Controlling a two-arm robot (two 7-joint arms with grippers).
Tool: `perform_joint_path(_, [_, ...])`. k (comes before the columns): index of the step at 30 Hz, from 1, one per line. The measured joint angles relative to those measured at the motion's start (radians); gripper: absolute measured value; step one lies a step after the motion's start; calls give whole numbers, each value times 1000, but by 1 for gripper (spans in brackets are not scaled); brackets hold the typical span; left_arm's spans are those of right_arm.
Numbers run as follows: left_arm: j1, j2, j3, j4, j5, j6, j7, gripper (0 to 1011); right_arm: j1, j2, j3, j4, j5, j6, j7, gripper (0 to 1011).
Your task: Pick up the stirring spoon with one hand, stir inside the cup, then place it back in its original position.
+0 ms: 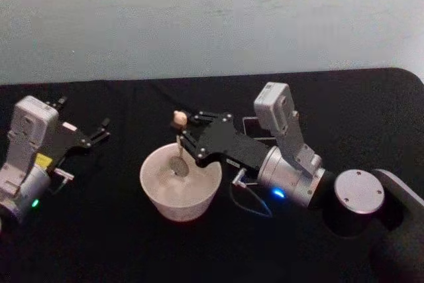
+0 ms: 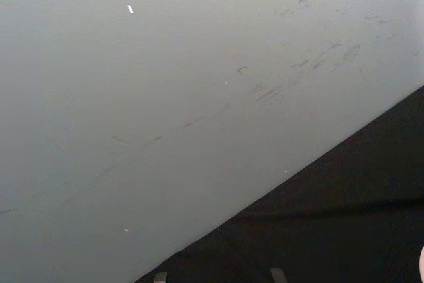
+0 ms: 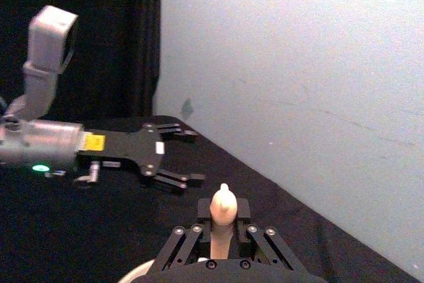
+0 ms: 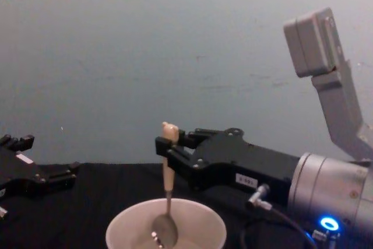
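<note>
The head view looks down on the cup (image 1: 151,187) on the black table (image 1: 112,243). It shows the stirring spoon (image 1: 178,142) going into the cup near its 12 o'clock edge. The chest view sees this from the side: the spoon (image 4: 168,186) stands almost straight up, its shiny bowl low inside the cup (image 4: 119,234) and its bear head on top. The right gripper (image 1: 184,134) reaches in from the cup's 4 o'clock side, held flat, and its fingers pinch the beige handle just under the bear head. The right wrist view shows the bear head (image 3: 223,205) poking up between those fingers. It also shows the left gripper (image 3: 192,157), well apart, with its fingers spread and nothing in them. That gripper (image 1: 84,114) hovers above the table at the cup's 9 o'clock. At 2 o'clock from the cup, partly hidden by the right arm, is a dark square shape, maybe the holder (image 1: 250,126).
</note>
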Motion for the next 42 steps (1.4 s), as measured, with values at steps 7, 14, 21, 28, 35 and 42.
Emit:
perform_joint_path(7, [0,0,0,0,0,0,0,1002,3,-3,17,11,-5,-1,-6,211])
perform_joint_path(14, [0,0,0,0,0,0,0,1001,-1,-2,26,10,-6,-1,-5,211])
perform_joint_path(21, [0,0,0,0,0,0,0,1001,-24,24,43,-16,-3,5,-3,211])
perform_joint_path(28, [0,0,0,0,0,0,0,1001,-73,63,56,-84,28,22,18,211])
perform_joint_path(35, [0,0,0,0,0,0,0,1001,-111,90,41,-142,49,37,44,211])
perform_joint_path(42, [0,0,0,0,0,0,0,1001,-110,84,13,-150,50,38,54,211])
